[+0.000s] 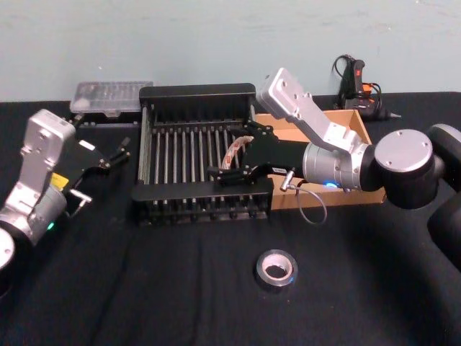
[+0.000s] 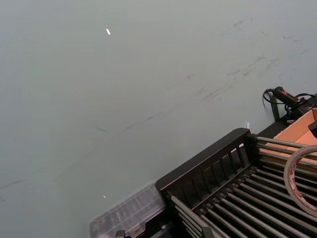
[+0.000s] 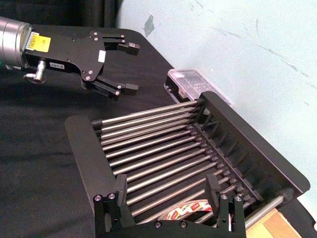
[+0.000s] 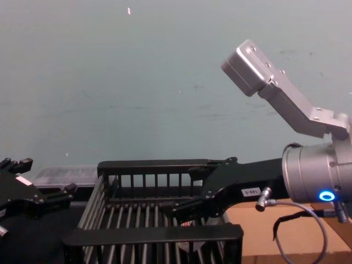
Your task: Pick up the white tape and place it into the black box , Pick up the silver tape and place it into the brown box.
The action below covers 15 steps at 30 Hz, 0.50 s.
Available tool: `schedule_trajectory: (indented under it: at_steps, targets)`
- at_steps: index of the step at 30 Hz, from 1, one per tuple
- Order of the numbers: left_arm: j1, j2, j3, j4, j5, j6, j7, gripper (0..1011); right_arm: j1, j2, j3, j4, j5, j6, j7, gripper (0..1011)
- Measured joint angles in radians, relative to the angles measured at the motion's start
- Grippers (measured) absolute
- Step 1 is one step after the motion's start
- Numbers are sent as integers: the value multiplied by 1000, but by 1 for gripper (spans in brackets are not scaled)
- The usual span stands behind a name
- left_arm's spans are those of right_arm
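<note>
1. our right gripper (image 1: 232,171) reaches over the black crate (image 1: 167,94) from the right, its fingers open around the white tape (image 1: 236,150), which stands on edge on the barred bottom, toward the crate's right side.
2. we judge this to be the drop step: the roll is inside the crate's walls, and our fingers are already parted, with the roll down on the bars.
3. since the thin roll could roll or tip now that it is freed, we should lift gently straight up.
4. our left gripper (image 3: 116,65) waits with fingers spread just left of the crate.
5. the grey tape (image 1: 276,269) lies flat on the table near us, well apart from the cardboard box (image 1: 358,128) beside the crate's right wall; that comes next.
</note>
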Motion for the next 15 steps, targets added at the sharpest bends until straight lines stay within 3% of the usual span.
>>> schedule_trajectory:
  at_steps: [8, 15]
  targets:
    - [0, 0, 0, 0, 0, 0, 0, 1001, -3, 2, 5, -8, 3, 5, -8, 1002]
    - [0, 0, 0, 0, 0, 0, 0, 1002, -33, 34, 38, -64, 28, 22, -26, 1002]
